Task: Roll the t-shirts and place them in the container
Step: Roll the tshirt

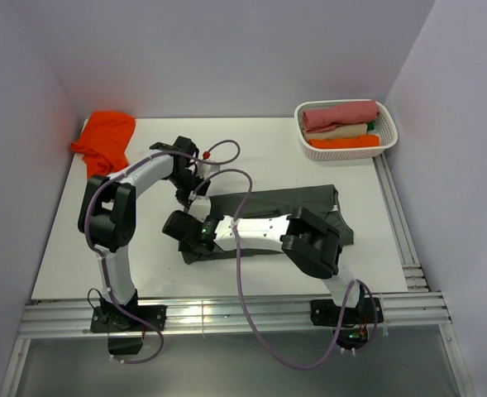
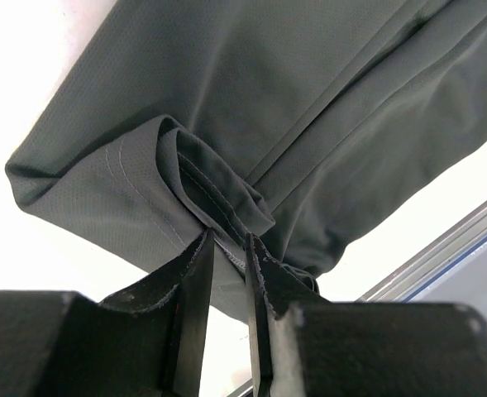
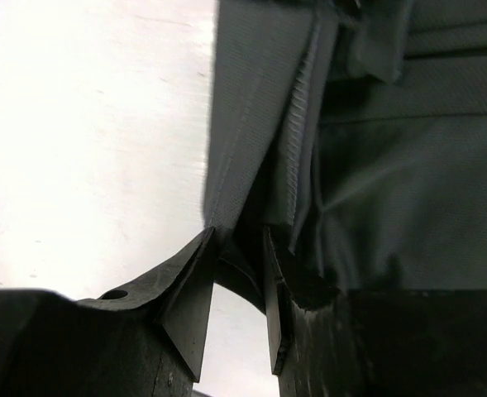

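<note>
The dark charcoal-grey t-shirt (image 1: 297,203) lies folded in a long strip across the middle of the table. My left gripper (image 1: 195,197) is at the strip's left end, at its far corner. In the left wrist view it (image 2: 229,241) is shut on a bunched fold of the grey cloth (image 2: 309,99). My right gripper (image 1: 195,237) is at the same end, at the near corner. In the right wrist view it (image 3: 241,241) has the grey shirt's (image 3: 392,182) edge between its parted tips. The bright orange-red t-shirt (image 1: 104,141) lies crumpled at the back left.
A white basket (image 1: 389,139) at the back right holds rolled cloths in pink, cream and orange. Metal rails (image 1: 396,215) run along the table's right side and front edge. Walls close in the left, back and right.
</note>
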You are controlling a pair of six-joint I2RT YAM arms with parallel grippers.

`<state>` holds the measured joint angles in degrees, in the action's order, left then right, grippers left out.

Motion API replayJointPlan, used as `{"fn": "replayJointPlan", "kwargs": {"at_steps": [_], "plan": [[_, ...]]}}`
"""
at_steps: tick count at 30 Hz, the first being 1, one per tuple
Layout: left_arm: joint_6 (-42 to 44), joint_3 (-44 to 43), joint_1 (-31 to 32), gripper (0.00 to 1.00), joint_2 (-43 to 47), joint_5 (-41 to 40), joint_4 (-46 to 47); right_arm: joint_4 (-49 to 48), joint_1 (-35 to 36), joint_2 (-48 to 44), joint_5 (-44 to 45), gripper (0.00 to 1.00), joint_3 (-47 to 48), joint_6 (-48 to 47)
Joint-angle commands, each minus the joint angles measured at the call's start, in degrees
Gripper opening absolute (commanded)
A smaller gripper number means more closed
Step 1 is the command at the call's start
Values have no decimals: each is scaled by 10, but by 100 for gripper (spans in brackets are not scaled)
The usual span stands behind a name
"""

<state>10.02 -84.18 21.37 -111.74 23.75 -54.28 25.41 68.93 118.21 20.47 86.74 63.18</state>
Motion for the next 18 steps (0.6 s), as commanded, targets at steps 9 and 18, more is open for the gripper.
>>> {"fn": "replayJointPlan", "kwargs": {"at_steps": [9, 18], "plan": [[-9, -30, 4, 28, -19, -3, 6, -26, 16, -53, 23, 42, -55, 7], [-11, -35, 5, 28, -23, -7, 8, -65, 20, -97, 36, 42, -100, 17]]}}
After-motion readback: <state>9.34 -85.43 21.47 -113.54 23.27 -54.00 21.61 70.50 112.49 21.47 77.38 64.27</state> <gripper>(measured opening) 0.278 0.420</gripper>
